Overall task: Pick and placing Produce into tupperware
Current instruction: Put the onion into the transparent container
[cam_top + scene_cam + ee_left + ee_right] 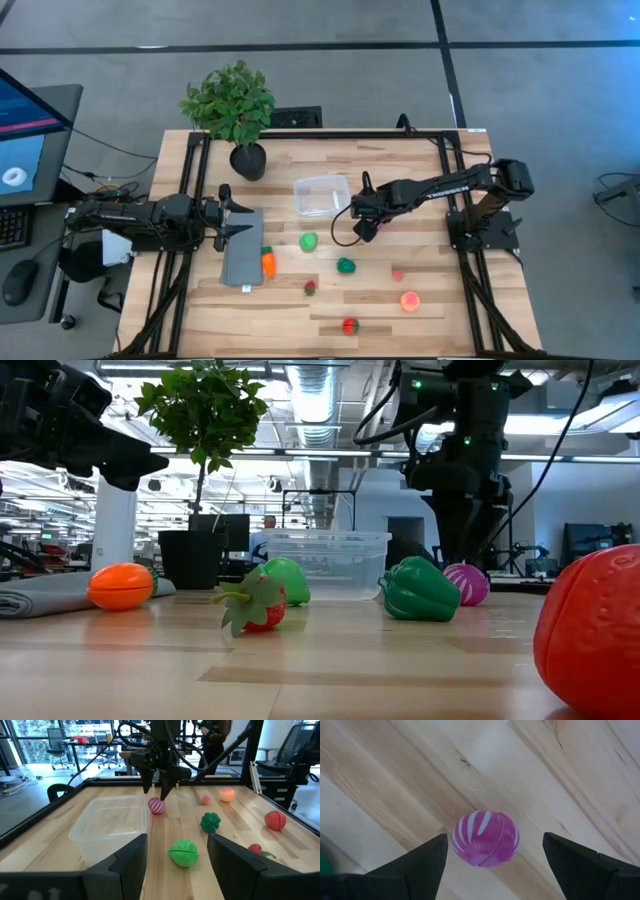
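The tupperware (322, 195) is a clear tub resting on its base at the table's far middle. My right gripper (156, 791) hangs open, pointing down, just above a purple-and-white striped piece of produce (485, 845) lying on the table; its fingers stand on either side without touching. Other produce lies on the wood: light green (309, 241), dark green (346, 265), orange (268, 262), a strawberry (311, 288), pink (398, 273), peach (410, 300) and red (349, 325). My left gripper (232, 215) waits open and level at the left, above a grey slab.
A leafy potted plant (236, 115) stands at the far left corner. The flat grey slab (243, 259) lies at the left, the orange piece against its right edge. Black frame rails (455, 170) run along the table's sides. Bare wood lies between the tub and the produce.
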Robot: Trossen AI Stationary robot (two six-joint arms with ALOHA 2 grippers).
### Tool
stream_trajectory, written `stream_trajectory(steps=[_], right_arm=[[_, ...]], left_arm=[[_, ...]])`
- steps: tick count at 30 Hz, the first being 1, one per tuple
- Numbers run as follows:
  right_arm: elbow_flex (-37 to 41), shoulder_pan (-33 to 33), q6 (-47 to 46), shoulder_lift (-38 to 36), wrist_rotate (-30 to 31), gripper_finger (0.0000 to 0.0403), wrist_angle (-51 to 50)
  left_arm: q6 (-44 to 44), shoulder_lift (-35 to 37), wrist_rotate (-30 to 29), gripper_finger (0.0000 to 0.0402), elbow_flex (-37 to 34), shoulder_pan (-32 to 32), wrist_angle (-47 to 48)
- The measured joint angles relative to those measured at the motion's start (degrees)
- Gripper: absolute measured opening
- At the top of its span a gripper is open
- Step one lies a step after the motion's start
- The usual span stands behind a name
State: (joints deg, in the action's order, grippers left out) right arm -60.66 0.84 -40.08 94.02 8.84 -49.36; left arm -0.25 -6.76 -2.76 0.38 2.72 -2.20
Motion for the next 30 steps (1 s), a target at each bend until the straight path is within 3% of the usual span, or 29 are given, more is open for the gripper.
stream_trajectory(steps=[15,30], right_arm=[[0.1,-0.3,1.5,5.8,-1.4,0.0354,0.3],[0.0,-2.2,4.1,5.7,-2.9,0.035,0.7]], left_arm=[[-0.7,-0.1,0.1,0.0197,0.0,0.0,0.0],[-0.4,-0.8,0.1,0.0197,0.0,0.0,0.0]])
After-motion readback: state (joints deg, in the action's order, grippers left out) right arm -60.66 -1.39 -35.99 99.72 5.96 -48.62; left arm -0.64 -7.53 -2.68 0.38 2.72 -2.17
